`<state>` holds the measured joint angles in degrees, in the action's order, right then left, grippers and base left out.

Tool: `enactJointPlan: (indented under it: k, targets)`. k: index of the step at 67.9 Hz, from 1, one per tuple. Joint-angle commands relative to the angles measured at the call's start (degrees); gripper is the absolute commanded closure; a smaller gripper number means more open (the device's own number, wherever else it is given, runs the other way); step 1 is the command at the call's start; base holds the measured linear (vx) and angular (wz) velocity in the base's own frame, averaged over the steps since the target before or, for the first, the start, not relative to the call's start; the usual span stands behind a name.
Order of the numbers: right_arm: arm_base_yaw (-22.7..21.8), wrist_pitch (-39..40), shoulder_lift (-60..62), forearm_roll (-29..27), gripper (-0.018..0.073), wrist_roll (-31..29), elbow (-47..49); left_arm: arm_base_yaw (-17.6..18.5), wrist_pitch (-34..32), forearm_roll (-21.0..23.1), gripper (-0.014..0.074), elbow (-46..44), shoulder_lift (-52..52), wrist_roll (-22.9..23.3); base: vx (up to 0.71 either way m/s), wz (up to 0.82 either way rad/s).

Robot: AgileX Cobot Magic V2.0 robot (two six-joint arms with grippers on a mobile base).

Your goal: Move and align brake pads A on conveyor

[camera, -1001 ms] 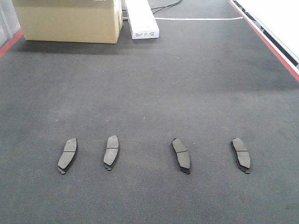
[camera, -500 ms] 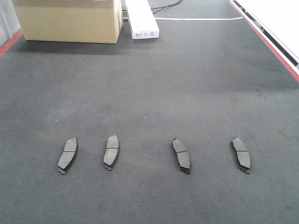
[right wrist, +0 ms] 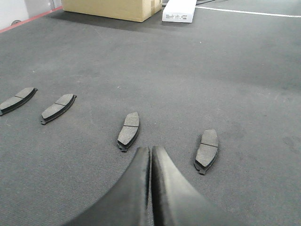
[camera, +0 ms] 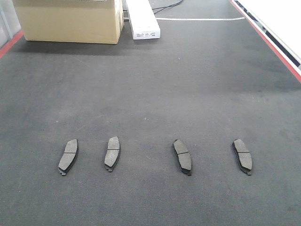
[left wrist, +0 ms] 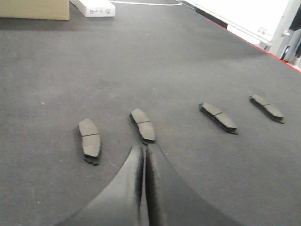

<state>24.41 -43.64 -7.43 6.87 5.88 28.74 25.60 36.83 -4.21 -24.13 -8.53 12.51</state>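
Four brake pads [camera: 68,157] lie in a row on the conveyor [camera: 155,84]; left claw [left wrist: 144,153] and right claw [right wrist: 151,153] pressed together, empty, at 6 o'clock.

Left pincer [left wrist: 145,149]: my two matte black fingers, smooth, broad at six o'clock, tapering to slim rounded tips.
Right pincer [right wrist: 151,150]: same black curved pair, faint sheen.
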Motion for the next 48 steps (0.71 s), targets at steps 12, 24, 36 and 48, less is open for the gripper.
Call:
enactJointPlan:
  k: [12, 24, 36, 48]
  targets:
    - [-0.3, 3.8, -0.8, 0.6, 0.0571, 0.0, 1.4, -14.3, -21.8, -3.1, 0.0602, 11.9, 3.0, -0.1, 0.00, 0.00]
    - [-0.3, 3.8, -0.8, 0.6, 0.0571, 0.0, 1.4, -24.4, -32.0, -0.1, 0.0602, 22.7, 6.4, -0.2, 0.00, 0.00]
    - [-0.3, 3.8, -0.8, 0.6, 0.0571, 0.0, 1.4, -26.7, -32.7, 1.3, 0.0602, 26.6, 9.7, -2.3, 0.00, 0.00]
    - [-0.3, 3.8, -0.8, 0.6, 0.0571, 0.0, 1.4, -26.7, -33.6, 7.4, 0.0602, 26.7, 10.1, -12.5, 0.00, 0.00]
